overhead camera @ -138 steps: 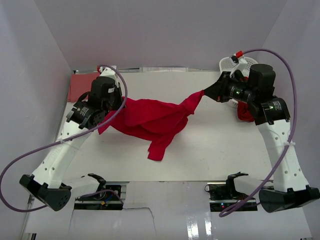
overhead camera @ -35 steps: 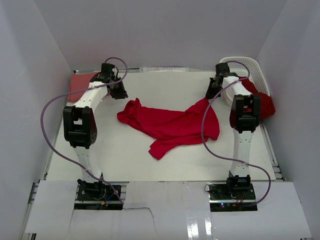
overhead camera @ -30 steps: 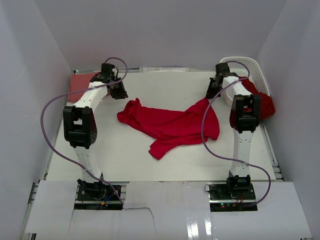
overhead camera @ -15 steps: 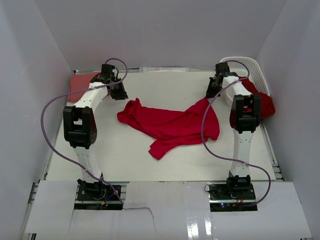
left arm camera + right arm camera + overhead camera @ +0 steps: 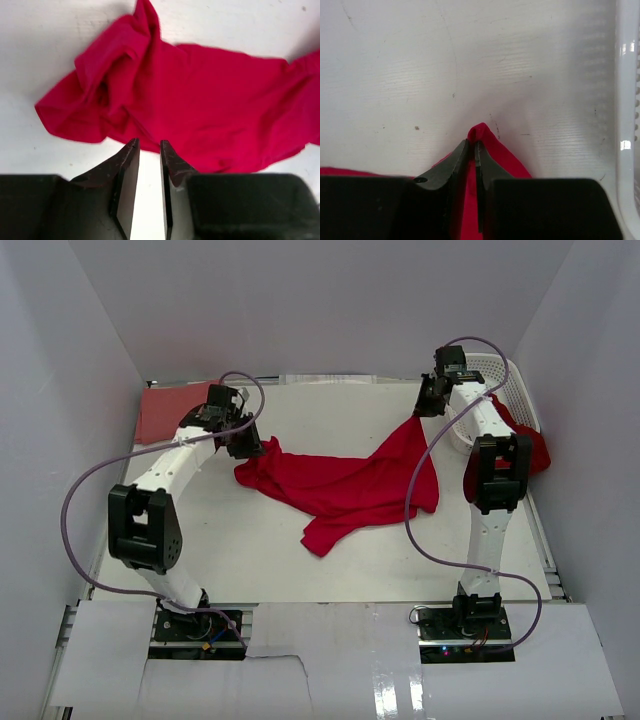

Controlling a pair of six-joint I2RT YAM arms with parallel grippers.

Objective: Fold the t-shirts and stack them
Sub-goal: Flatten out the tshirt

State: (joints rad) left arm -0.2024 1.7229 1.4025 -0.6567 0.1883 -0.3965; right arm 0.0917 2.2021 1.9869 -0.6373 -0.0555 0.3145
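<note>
Right hand (image 5: 472, 146) clenched on raised peak of crimson t-shirt (image 5: 340, 490), near far-right corner of table (image 5: 250, 565), just beside white basket (image 5: 505, 375). Cloth trails from pinch toward table centre, crumpled, one lobe pointing to near edge. Left hand (image 5: 148, 146) released: fingers narrowly apart, bare table between, tips at hem of bunched left end. Paler shirt (image 5: 165, 410) flat at far-left corner.

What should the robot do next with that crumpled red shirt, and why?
Probably the left gripper should drop and pinch the bunched edge of the red t-shirt just ahead of it. The right gripper pinches the opposite corner, while the left jaws stand slightly apart and empty, so the shirt cannot yet be pulled flat.
</note>
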